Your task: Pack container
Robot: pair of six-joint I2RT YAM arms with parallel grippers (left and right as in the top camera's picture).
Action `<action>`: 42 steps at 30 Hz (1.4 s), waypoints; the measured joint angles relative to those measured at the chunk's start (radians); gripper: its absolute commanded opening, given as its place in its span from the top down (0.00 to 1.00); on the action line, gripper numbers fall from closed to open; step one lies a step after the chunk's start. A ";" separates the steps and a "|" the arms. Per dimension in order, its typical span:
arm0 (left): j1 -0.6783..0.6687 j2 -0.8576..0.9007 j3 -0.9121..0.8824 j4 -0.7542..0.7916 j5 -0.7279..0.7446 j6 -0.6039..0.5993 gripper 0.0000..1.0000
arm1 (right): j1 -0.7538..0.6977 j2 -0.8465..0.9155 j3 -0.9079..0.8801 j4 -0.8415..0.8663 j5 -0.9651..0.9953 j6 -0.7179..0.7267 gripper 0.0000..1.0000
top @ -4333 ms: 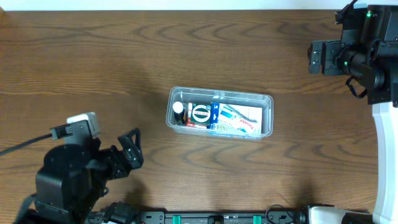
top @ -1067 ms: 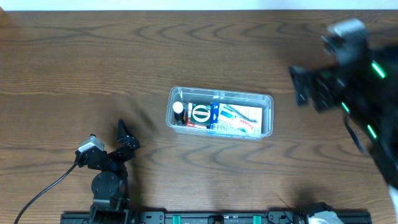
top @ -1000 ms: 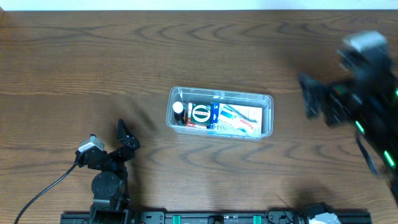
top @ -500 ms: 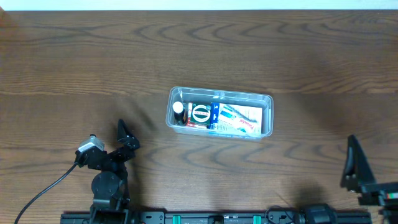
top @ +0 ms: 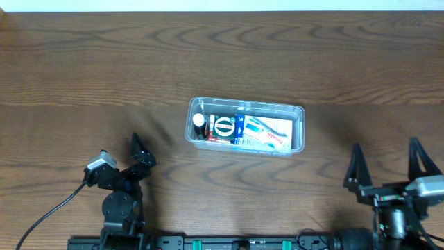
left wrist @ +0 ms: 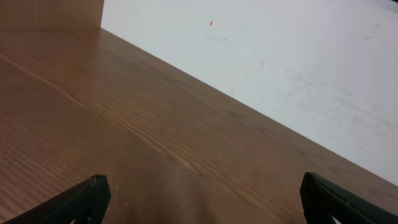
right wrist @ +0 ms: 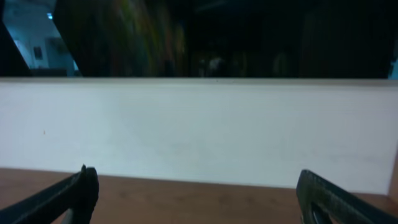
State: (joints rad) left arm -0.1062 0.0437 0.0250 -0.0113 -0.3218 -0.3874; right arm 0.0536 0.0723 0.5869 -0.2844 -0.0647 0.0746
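The container, a clear plastic tub, stands at the middle of the wooden table. Inside it lie a small dark bottle with a white cap, a green and red box and a blue and white box. My left gripper is open and empty at the front left, well clear of the tub. My right gripper is open and empty at the front right. The wrist views show only open fingertips, bare wood and a white wall with a dark background above it; the left gripper and right gripper hold nothing.
A black cable runs from the left arm toward the front left edge. A black rail lies along the table's front edge. A white wall borders the far edge.
The right arm has swung from the far right side down to the front right and is still moving, with its fingers open. The left arm folded down earlier and has since stayed still. The tub has not moved.
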 measured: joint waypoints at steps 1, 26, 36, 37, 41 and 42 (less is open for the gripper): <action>0.000 0.000 0.000 0.000 0.000 0.000 0.02 | 0.000 -0.010 -0.032 0.029 -0.006 0.002 0.01; 0.000 0.000 0.000 0.000 0.000 0.000 0.02 | -0.001 -0.058 -0.579 0.472 -0.033 0.013 0.01; 0.000 0.000 0.000 0.000 0.000 0.000 0.02 | -0.001 -0.059 -0.580 0.224 -0.040 0.014 0.01; 0.000 0.000 0.000 0.000 0.000 0.000 0.02 | -0.001 -0.060 -0.580 0.224 -0.040 0.014 0.01; 0.000 0.000 0.000 0.000 0.000 0.000 0.02 | -0.001 -0.060 -0.580 0.222 -0.031 0.014 0.01; 0.000 0.000 0.000 0.000 0.000 0.000 0.02 | -0.001 -0.060 -0.580 0.222 -0.027 0.014 0.01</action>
State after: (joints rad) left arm -0.1062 0.0437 0.0250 -0.0113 -0.3218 -0.3874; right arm 0.0525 0.0128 0.0071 -0.0628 -0.0917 0.0883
